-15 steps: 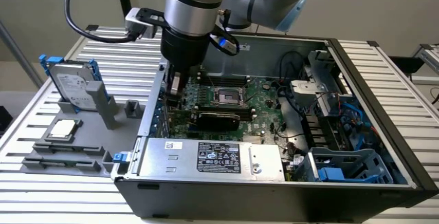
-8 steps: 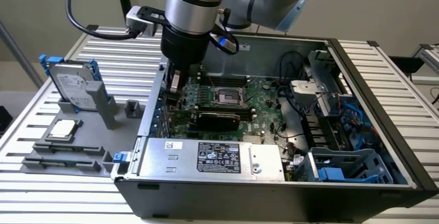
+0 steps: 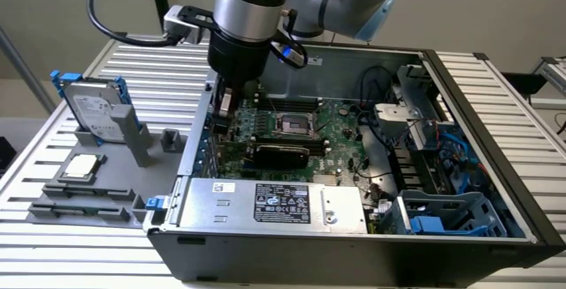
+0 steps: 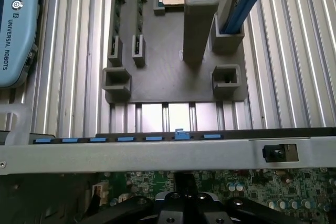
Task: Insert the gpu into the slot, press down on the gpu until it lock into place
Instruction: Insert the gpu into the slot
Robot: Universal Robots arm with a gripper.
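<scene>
- The gripper (image 3: 232, 95) reaches down into the computer case (image 3: 460, 170), its fingers closed tight.
- Pinched between them is nothing.
- The gripper is over the motherboard's (image 3: 340, 136) edge, beside the case wall with the blue tabs (image 4: 126, 139).

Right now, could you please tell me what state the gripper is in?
Gripper: closed, low over the motherboard; it holds nothing.
</scene>
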